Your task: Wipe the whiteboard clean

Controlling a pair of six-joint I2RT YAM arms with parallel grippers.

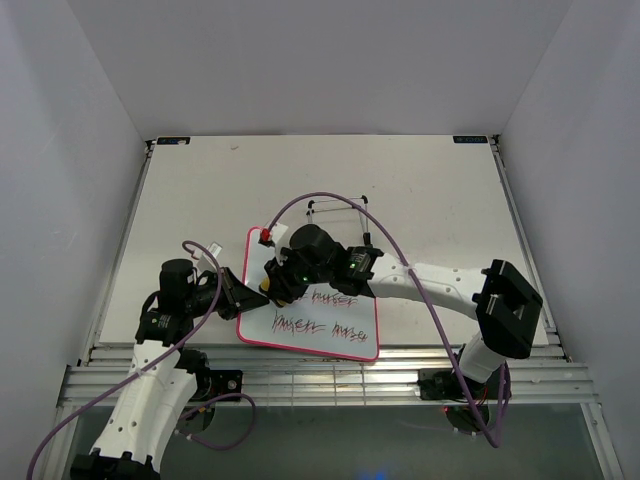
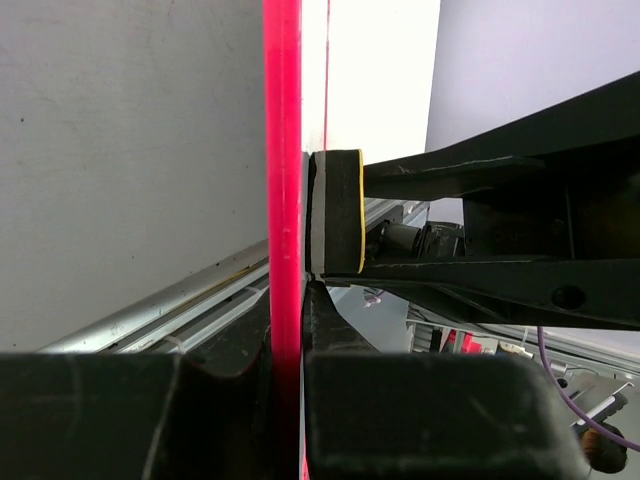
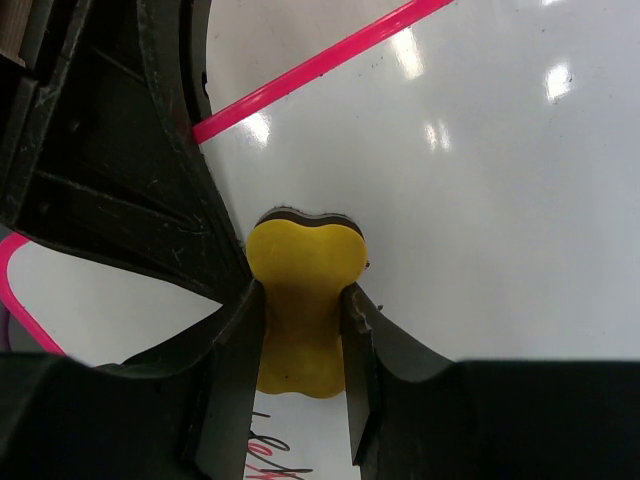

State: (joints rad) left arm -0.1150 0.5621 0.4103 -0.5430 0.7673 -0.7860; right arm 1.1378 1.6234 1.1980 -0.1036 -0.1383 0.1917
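Note:
The whiteboard (image 1: 345, 318), white with a pink-red frame, lies near the table's front edge with red and black scribbles on its lower half. My left gripper (image 1: 238, 296) is shut on its left edge; in the left wrist view the pink frame (image 2: 283, 180) runs up between the jaws. My right gripper (image 1: 272, 285) is shut on the yellow eraser (image 3: 303, 300) and presses it on the board's left side, about halfway down. The eraser also shows edge-on in the left wrist view (image 2: 338, 212), against the board.
A thin wire stand (image 1: 335, 214) lies just behind the board. Purple cables (image 1: 400, 262) arch over the right arm. The table's front rail (image 1: 330, 378) runs just below the board. White walls close in both sides.

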